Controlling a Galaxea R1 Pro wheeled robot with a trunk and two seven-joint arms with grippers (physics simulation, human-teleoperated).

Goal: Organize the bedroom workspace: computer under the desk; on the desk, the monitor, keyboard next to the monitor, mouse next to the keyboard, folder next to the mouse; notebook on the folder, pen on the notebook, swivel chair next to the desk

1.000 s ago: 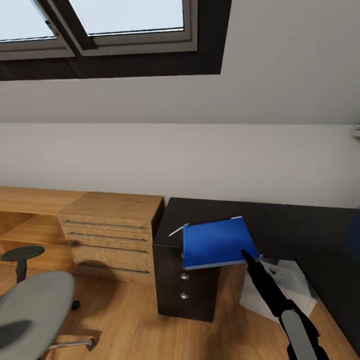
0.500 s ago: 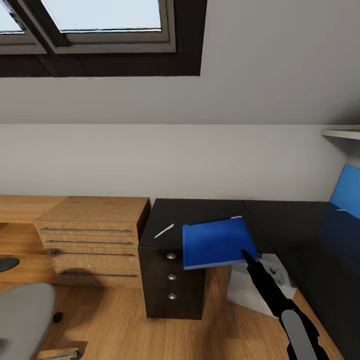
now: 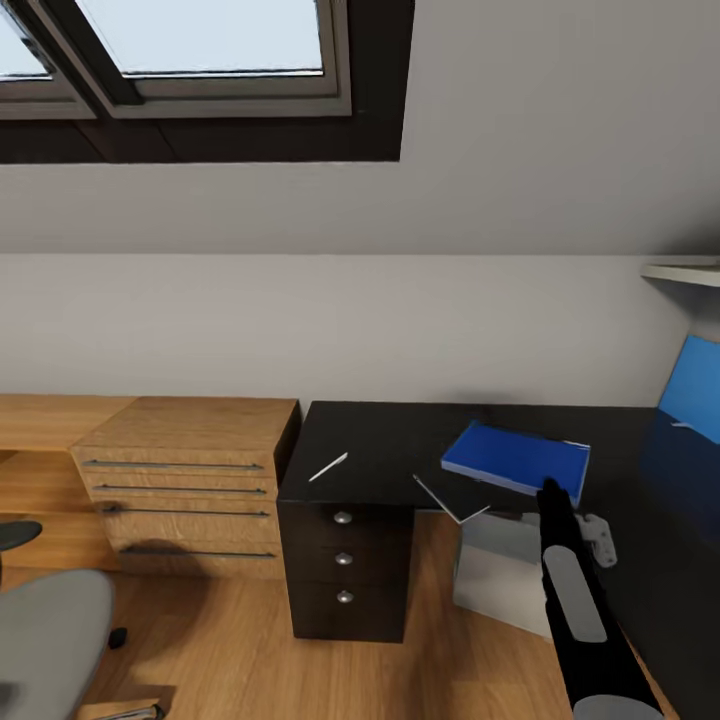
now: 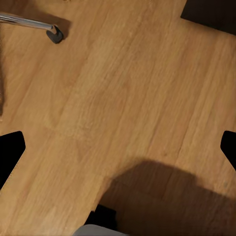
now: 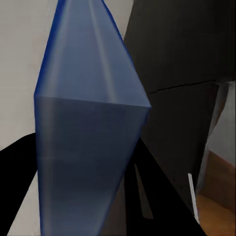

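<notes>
Over the desk (image 3: 400, 440), matte black top w/ round silver drawer knobs, the right gripper (image 3: 553, 492) is clamped on the near edge of the flat, smooth blue folder (image 3: 515, 459), held tilted above the top's front edge. Thin white pen (image 3: 328, 467) lies near the left front corner, well apart from the gripper; a thin dark sheet, prob. the notebook (image 3: 450, 500), juts off the front edge just left of the gripper. Left gripper's (image 4: 118, 147) fingers are spread wide over wood-plank floor (image 4: 123, 88).

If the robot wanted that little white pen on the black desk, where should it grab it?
Probably from straight above, pinching the pen at its middle, fingers across its thin shaft. It lies flat and slanted on the desk near the left edge, with bare top around it.
</notes>
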